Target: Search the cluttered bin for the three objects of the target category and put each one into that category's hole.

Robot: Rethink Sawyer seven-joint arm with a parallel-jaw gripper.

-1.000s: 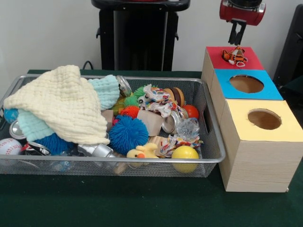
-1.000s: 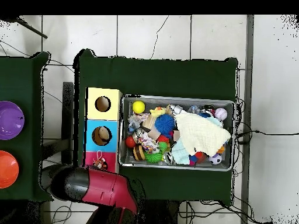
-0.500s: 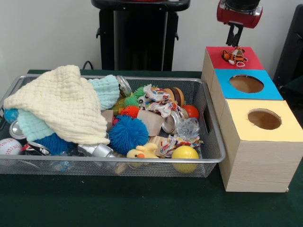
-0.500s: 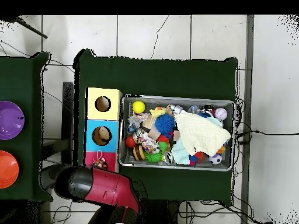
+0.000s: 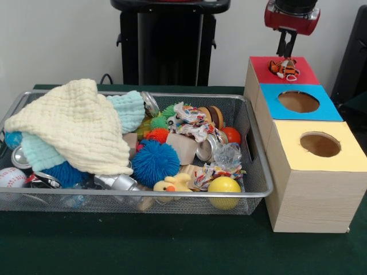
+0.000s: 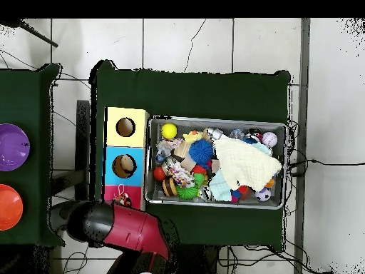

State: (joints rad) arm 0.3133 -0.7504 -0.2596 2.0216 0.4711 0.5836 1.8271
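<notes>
Tiger toy [image 5: 284, 69]: orange, black-striped, lying on red box [image 5: 261, 67] | claw [image 5: 286, 52]: narrow, empty, above it

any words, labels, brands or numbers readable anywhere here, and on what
No readable text in either view.
Crushed silver cans in the wire mesh bin: any print too blurred to read.
Red, blue and yellow-topped wooden box: no labels, only colours.
</notes>
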